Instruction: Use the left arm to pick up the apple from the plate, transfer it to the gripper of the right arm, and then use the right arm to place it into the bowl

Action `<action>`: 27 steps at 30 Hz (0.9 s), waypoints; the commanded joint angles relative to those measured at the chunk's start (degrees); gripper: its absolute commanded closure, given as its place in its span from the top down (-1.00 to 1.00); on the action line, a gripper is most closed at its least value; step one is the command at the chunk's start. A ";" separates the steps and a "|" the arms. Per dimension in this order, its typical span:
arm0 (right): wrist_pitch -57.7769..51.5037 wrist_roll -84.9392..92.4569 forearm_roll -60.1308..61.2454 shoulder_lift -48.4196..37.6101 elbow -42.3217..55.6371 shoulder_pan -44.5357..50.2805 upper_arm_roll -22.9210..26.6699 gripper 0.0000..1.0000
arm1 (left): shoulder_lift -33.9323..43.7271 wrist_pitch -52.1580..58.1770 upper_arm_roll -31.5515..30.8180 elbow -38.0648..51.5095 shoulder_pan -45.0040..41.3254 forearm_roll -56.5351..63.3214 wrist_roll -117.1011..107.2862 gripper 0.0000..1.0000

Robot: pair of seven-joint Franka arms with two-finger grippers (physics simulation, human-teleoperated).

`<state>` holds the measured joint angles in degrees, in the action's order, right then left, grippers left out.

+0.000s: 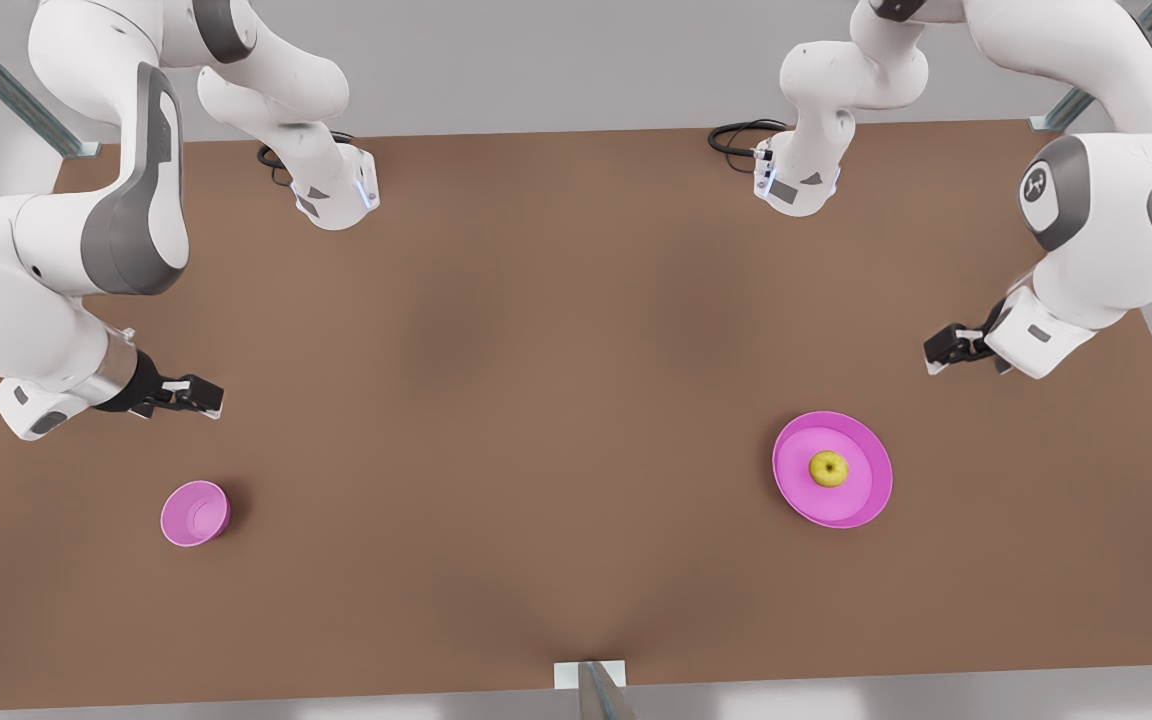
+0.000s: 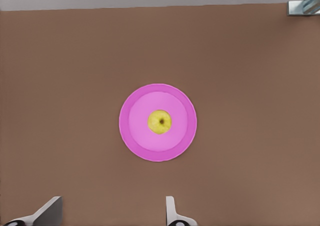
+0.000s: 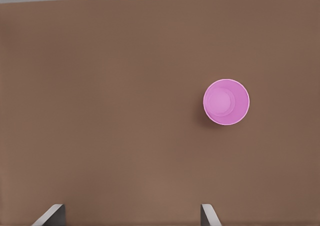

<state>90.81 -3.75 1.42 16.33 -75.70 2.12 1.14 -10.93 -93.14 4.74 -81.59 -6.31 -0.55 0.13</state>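
Front view shows the apple (image 1: 828, 468) centred on the pink plate (image 1: 861, 505), at about 7 o'clock from my left gripper (image 1: 948, 352), which hangs wide open and empty. My right gripper (image 1: 198, 397) (also open, empty) waits above the bowl (image 1: 195, 513) on the tabletop (image 1: 536, 400), ready for handover.

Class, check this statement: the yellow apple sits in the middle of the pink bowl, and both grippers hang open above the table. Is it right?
Not quite. The apple sits in the middle of the pink plate, as the left wrist view shows; the bowl holds nothing. The left gripper and right gripper do hang open above the table.
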 commanded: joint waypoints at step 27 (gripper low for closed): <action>0.07 -1.26 0.07 -0.07 0.03 -0.09 0.00 1.00 | -20.63 -52.49 -0.26 -24.49 -2.65 -5.34 0.39 1.00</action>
<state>90.90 -4.78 1.46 16.33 -75.70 1.95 1.14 -31.42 -142.10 4.48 -106.11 -8.84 -5.34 0.72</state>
